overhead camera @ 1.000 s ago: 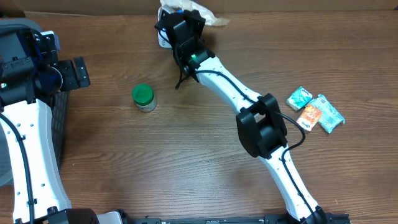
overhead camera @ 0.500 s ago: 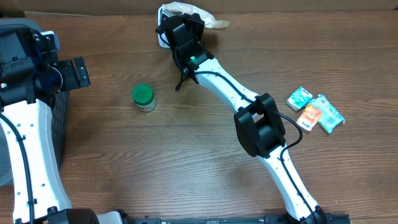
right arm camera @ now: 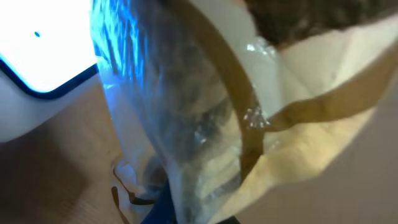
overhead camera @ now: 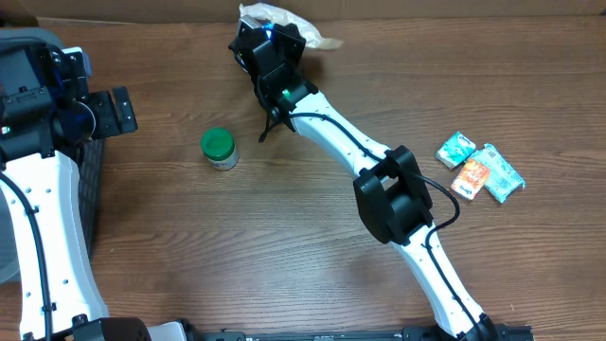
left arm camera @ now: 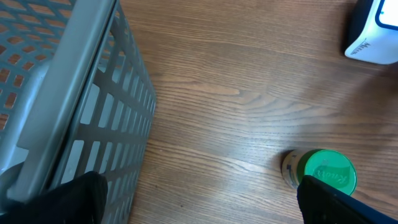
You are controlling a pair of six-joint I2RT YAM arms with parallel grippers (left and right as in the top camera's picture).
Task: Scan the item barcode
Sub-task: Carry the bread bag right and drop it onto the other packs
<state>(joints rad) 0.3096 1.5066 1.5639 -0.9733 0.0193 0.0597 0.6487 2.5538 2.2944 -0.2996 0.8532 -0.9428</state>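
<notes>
Right tool shifted left with bag | scanner lettering unreadable

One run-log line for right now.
right claw shut on bag at scanner | left claw open | green-lidded jar on table

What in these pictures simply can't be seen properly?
Barcode on the bag: the right wrist view is too close and blurred to show it.
Scanner: cut off by the left wrist view's edge; overhead, the right end effector mostly covers it.
Print on the packets: too small overhead.
</notes>
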